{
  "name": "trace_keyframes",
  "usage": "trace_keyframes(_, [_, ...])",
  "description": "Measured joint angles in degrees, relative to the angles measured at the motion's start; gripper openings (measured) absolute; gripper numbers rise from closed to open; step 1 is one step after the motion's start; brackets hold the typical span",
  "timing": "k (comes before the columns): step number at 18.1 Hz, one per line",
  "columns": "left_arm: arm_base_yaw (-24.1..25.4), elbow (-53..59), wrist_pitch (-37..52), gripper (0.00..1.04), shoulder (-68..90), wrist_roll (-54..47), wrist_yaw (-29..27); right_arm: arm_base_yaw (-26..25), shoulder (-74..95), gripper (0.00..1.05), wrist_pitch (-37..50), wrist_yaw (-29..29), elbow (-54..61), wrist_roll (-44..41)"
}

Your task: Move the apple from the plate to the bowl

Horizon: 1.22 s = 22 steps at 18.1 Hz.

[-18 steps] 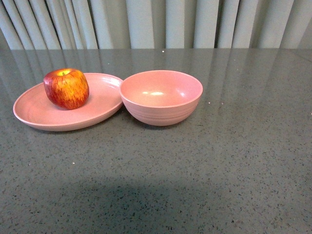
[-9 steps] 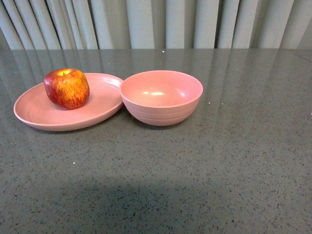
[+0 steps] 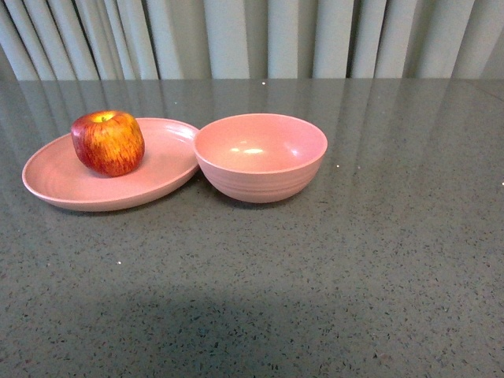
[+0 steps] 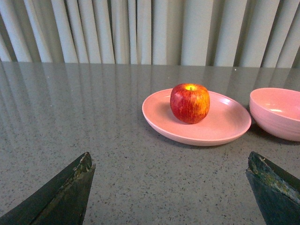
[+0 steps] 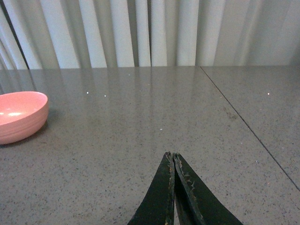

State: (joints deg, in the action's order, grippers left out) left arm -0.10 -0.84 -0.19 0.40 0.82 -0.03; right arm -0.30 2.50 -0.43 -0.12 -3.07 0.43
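Note:
A red apple (image 3: 108, 142) with yellow streaks sits upright on the wide pink plate (image 3: 55, 183) at the table's left. The deep pink bowl (image 3: 261, 157) stands empty just right of the plate, its side touching the plate's rim. Neither arm shows in the front view. In the left wrist view the apple (image 4: 190, 103) rests on the plate (image 4: 225, 126) well ahead of my left gripper (image 4: 171, 161), which is open wide with nothing between its dark fingers. The bowl (image 4: 276, 112) lies beyond one finger. My right gripper (image 5: 171, 155) is shut on nothing, over bare table, with the bowl (image 5: 19, 116) far off to its side.
The grey speckled table (image 3: 331, 276) stretches wide in front of and to the right of the dishes. A pleated pale curtain (image 3: 260, 35) hangs behind the table's far edge. A seam (image 5: 248, 126) runs across the tabletop in the right wrist view.

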Motion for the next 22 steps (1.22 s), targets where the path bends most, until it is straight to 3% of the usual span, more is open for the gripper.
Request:
trace_keyframes(10, [0.0, 0.0, 0.0, 0.98, 0.0, 0.0, 0.0, 0.0, -2.3, 0.02, 0.2, 0.1, 2.3, -0.1])
trace_keyframes(11, [0.0, 0.0, 0.0, 0.98, 0.0, 0.0, 0.0, 0.0, -2.3, 0.05, 0.2, 0.1, 2.3, -0.1])
trace_keyframes(17, [0.0, 0.0, 0.0, 0.98, 0.0, 0.0, 0.0, 0.0, -2.3, 0.57, 0.2, 0.1, 2.3, -0.1])
trace_keyframes(20, [0.0, 0.0, 0.0, 0.98, 0.0, 0.0, 0.0, 0.0, -2.3, 0.88, 0.2, 0.1, 2.3, -0.1])
trace_keyframes(22, [0.0, 0.0, 0.0, 0.98, 0.0, 0.0, 0.0, 0.0, -2.3, 1.00, 0.2, 0.1, 2.3, -0.1])
